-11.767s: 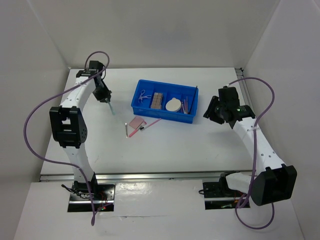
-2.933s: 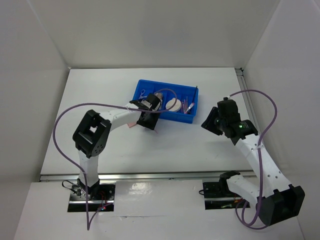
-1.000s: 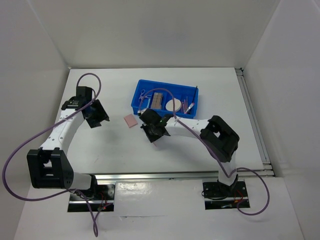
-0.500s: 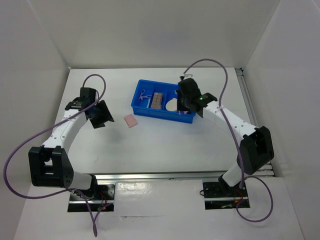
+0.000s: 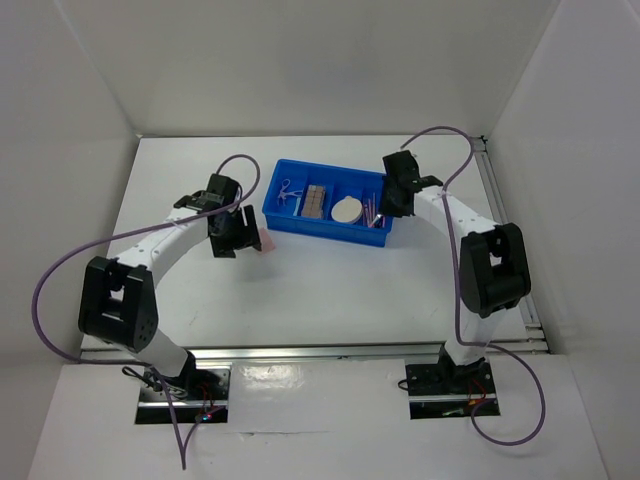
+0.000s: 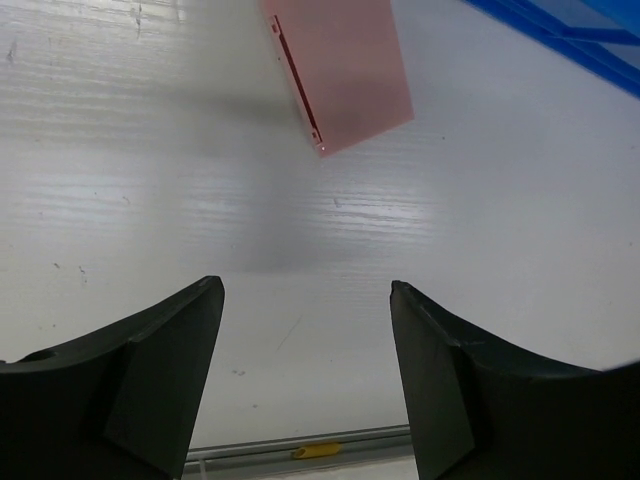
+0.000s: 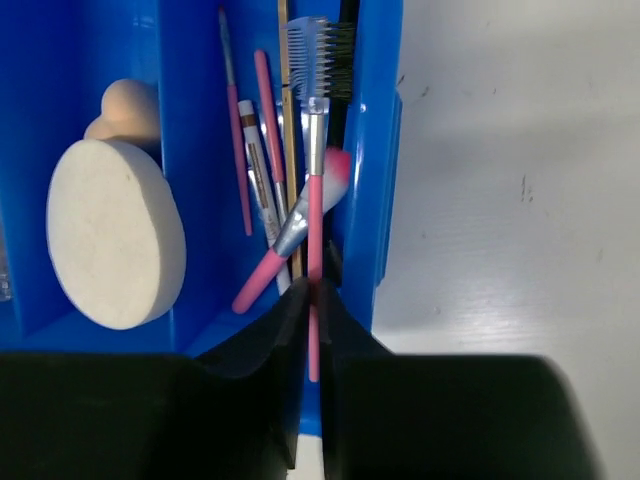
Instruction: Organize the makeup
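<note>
The left fingers (image 6: 150, 370) stood wide apart low above the table (image 6: 500, 220) and held nothing. The pink square pad (image 6: 345, 70) lay flat on the table a little ahead of the gap between them, touching neither finger. A corner of the blue tray (image 6: 600, 30) showed farther ahead and to the right of them. I think this wide opening was chosen because the pad is broad and thin. It was also the only piece of makeup that I could see outside the tray, so the left arm was probably lining up to take it. The pad will not be easy to lift, I believe, because its edges sit so close to the table. The right fingers (image 7: 285, 335) were pressed together on the lower part of a thin pink stick (image 7: 315, 200) with a small comb head. The stick pointed straight ahead of them, above the narrow end compartment of the tray. In this compartment, just ahead and slightly left of the fingers, other thin sticks (image 7: 265, 130) lay already. I could not tell if the comb head touched them. Farther left of the fingers, in the next compartment, the cream round puff (image 7: 115, 240) rested with a peach sponge (image 7: 125, 105) beyond it. The stick was held along the length of the compartment, I suppose so that it can drop in beside the other long things.
</note>
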Robot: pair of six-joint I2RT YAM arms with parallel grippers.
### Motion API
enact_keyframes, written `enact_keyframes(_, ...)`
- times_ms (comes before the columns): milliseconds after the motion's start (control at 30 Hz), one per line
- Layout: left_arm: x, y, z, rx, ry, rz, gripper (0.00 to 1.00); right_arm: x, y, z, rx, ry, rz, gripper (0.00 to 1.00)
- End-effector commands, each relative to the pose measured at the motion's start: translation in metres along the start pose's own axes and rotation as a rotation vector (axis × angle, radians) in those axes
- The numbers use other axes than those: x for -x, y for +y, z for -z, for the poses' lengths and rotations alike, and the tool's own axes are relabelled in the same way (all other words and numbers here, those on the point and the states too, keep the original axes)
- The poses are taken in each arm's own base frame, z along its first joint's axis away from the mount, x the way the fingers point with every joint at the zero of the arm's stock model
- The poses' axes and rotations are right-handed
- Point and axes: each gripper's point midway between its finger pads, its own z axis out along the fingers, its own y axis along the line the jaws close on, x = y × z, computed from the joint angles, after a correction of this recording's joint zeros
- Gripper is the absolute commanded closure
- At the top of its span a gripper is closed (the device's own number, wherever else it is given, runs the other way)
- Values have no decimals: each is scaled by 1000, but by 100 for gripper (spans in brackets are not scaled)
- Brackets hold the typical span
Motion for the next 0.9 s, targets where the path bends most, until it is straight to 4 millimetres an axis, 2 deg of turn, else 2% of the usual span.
enact_keyframes(0,12,-12,-4,6,-43,-13,19,37,13,-1,70,-97,-20,82)
enact_keyframes(67,11,-11,-10,16,-27,-12,16,48,19,4,93,-123,-15,71)
enact_keyframes(100,8,-13,-13,17,-17,-20,15,48,19,4,93,-123,-15,63)
enact_keyframes(133,10,-14,-16,16,-19,-20,15,56,21,10,102,-146,-9,54)
enact_keyframes(167,12,-15,-16,11,-27,-10,13,60,23,12,106,-156,-11,51)
enact_keyframes(200,9,-20,-20,0,-20,-19,12,65,21,23,103,-172,-13,48)
enact_keyframes(300,8,-24,-25,-9,-24,-17,12,78,18,41,96,-222,-14,48)
enact_keyframes(367,7,-28,-29,-33,-27,0,12,78,13,60,93,-242,-18,48)
enact_keyframes(433,9,-46,-31,-82,-56,-3,11,76,10,72,102,-258,-32,48)
enact_keyframes(467,8,-37,-38,-36,-60,11,9,71,4,84,115,-259,-59,48)
enact_keyframes(567,16,-41,-42,-6,-79,59,9,62,-4,102,155,-258,-86,48)
enact_keyframes(600,18,-37,-50,25,-80,69,9,57,-4,106,166,-247,-94,46)
enact_keyframes(667,25,-38,-52,69,-85,82,9,57,-10,117,161,-253,-101,38)
enact_keyframes(700,29,-32,-56,115,-99,93,9,59,-9,120,165,-261,-102,35)
enact_keyframes(733,25,-32,-65,140,-81,96,9,56,-11,120,160,-250,-101,31)
enact_keyframes(767,30,-32,-65,157,-94,106,9,54,-12,123,159,-247,-101,26)
enact_keyframes(867,27,-29,-73,171,-79,131,9,59,-15,129,156,-261,-99,20)
